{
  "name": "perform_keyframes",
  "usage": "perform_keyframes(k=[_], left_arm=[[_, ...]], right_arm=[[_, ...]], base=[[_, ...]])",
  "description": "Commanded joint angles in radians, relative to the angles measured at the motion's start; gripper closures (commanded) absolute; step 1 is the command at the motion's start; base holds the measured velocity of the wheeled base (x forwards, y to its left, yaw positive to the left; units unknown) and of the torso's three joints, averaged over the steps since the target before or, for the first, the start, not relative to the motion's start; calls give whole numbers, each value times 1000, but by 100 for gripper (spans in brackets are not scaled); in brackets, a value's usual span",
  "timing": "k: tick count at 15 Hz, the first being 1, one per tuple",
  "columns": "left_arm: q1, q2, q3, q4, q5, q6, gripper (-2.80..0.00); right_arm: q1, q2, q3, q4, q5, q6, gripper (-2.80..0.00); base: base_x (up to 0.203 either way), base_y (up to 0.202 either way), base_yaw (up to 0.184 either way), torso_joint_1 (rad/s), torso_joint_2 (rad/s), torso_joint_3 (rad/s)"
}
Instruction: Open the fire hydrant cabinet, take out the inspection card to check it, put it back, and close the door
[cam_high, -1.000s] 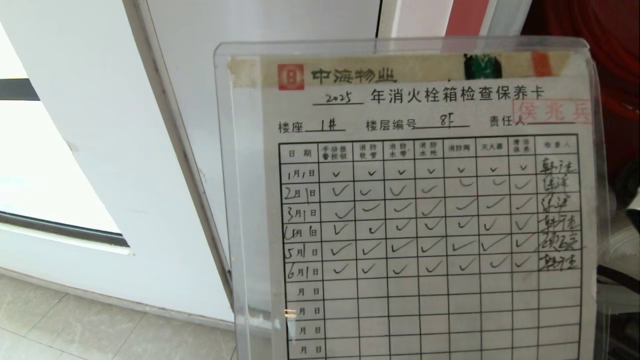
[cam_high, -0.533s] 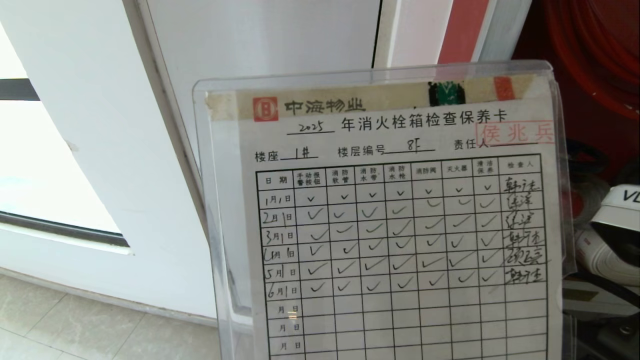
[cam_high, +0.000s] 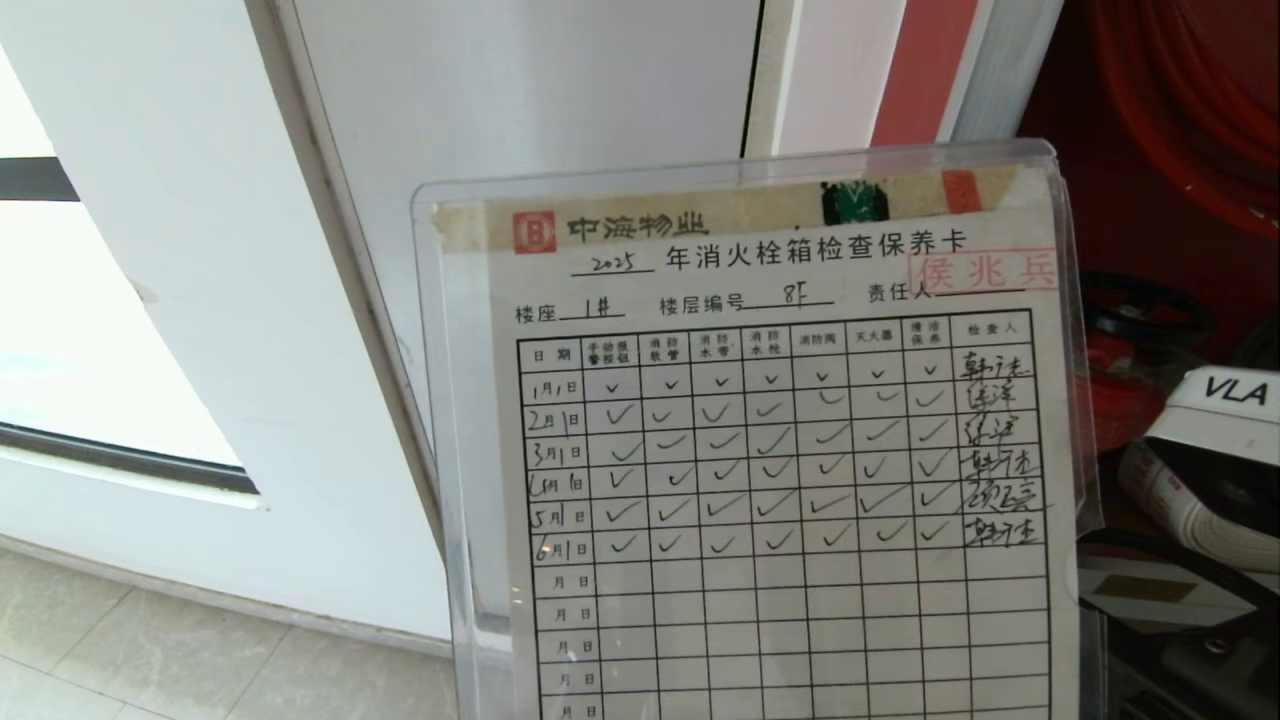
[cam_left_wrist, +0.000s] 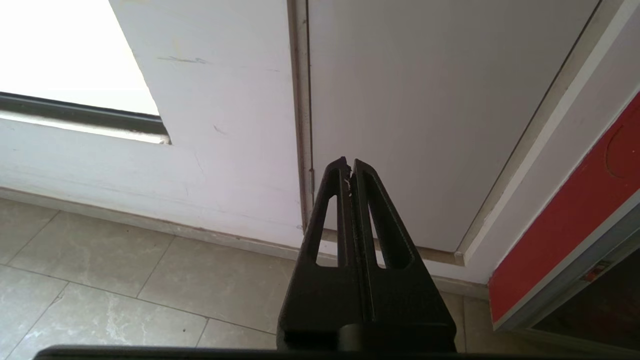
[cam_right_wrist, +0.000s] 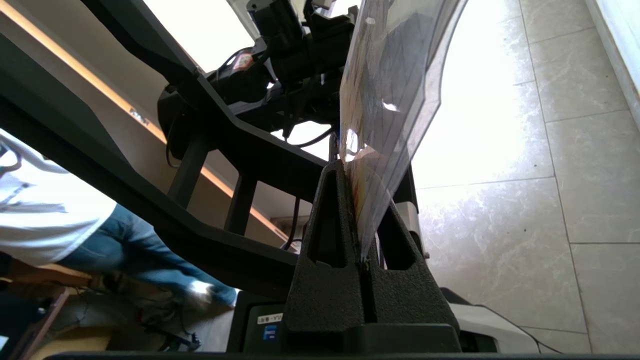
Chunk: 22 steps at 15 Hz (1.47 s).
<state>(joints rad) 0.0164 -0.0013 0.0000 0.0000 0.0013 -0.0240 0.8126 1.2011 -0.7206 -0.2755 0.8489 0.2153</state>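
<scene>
The inspection card (cam_high: 760, 450), a printed table with ticks in a clear sleeve, stands upright close before the head camera. My right gripper (cam_right_wrist: 357, 210) is shut on the card's (cam_right_wrist: 395, 90) lower edge; it is below the head view. Behind the card, on the right, the fire hydrant cabinet (cam_high: 1180, 120) is open, showing its red valve (cam_high: 1130, 390) and white rolled hose (cam_high: 1190, 500). My left gripper (cam_left_wrist: 350, 167) hangs shut and empty, pointing at the wall's foot. The door's silver frame with an orange-red latch (cam_left_wrist: 595, 272) edges the left wrist view.
A white wall panel (cam_high: 520, 100) and a bright window (cam_high: 60, 330) lie left of the card. Pale floor tiles (cam_left_wrist: 125, 280) run along the wall. A person in a white top and jeans (cam_right_wrist: 75, 235) stands behind my dark frame (cam_right_wrist: 225, 125).
The card has sunk in the head view and drawn back leftward, looking smaller. More of the cabinet's inside, the valve, the hose and my white wrist part now show at right.
</scene>
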Motion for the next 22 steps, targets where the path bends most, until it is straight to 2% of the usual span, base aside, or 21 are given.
perform_keyframes(k=[1,5,8,15,17,22], left_arm=[[0,1,0,0,0,-1,0],[0,1,0,0,0,-1,0],[0,1,0,0,0,-1,0],[0,1,0,0,0,-1,0],[0,1,0,0,0,-1,0],[0,1,0,0,0,-1,0]], right_arm=[[0,-1,1,-2,-2,1,0],[-9,-4,-5,-1,-64,9,0],[-60,-36,-6,-2,-100,35,0],[-312,-100,-72,10,-166,43,0],[-348,-136,-77,16,-258,40,0],[-440,-276,-78,154,-338,-83,0]], base=[[0,0,0,0,0,0],[0,0,0,0,0,0],[0,0,0,0,0,0],[0,0,0,0,0,0],[0,0,0,0,0,0],[0,0,0,0,0,0]])
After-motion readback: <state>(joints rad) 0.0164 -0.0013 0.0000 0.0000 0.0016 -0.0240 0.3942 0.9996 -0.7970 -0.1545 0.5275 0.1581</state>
